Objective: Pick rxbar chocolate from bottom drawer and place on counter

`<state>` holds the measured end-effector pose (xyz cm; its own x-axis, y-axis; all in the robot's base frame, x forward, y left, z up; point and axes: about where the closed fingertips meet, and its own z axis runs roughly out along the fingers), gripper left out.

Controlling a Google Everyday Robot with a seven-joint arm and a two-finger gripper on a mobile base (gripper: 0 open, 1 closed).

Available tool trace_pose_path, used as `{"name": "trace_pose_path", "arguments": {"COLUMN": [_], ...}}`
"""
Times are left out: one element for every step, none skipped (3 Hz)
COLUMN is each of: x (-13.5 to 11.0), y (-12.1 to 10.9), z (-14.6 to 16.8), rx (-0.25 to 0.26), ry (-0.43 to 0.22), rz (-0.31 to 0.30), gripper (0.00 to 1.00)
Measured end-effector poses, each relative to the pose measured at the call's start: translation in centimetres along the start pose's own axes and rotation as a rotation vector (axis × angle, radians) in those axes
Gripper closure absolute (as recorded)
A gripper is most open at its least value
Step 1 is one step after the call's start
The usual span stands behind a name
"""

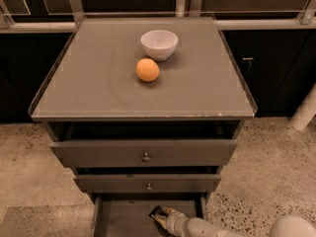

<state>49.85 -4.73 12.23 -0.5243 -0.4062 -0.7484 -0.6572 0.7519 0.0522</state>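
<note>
We have a single view, looking down from in front of the cabinet. The counter (98, 90) is a wide grey glossy top with a thin raised rim, and it shows a faint curved smear near its middle. A white bowl (159, 43) stands towards the back, and an orange (147, 69) sits just in front of it, a little to the left, close but not touching.

Below the top we see three grey drawers, each pulled out a little further than the one above. The top drawer (98, 154) and the middle drawer (108, 183) each carry a small knob at the centre. The bottom drawer (121, 220) is open, and its plain flat floor is partly cut off by the lower edge of the view.

The pale arm (197, 227) comes in from the lower right, with the gripper (165, 214) down inside the bottom drawer near its right side. Its jaws are closing on the snack bar (157, 213), a small black packet tilted at the gripper's tip, still within the drawer.

Around the cabinet the floor (276, 167) is speckled stone. Dark cupboards (269, 68) line the wall behind, with metal rails (39, 26) running along them. A white post (305, 110) leans in at the right edge.
</note>
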Motion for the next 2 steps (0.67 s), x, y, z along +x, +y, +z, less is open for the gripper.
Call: {"name": "trace_pose_path", "arguments": {"x": [0.00, 0.00], "y": [0.00, 0.00], "z": [0.00, 0.00], "rx": [0.000, 0.000], "ry": [0.000, 0.000], "rz": [0.000, 0.000], "gripper": [0.89, 1.00]}}
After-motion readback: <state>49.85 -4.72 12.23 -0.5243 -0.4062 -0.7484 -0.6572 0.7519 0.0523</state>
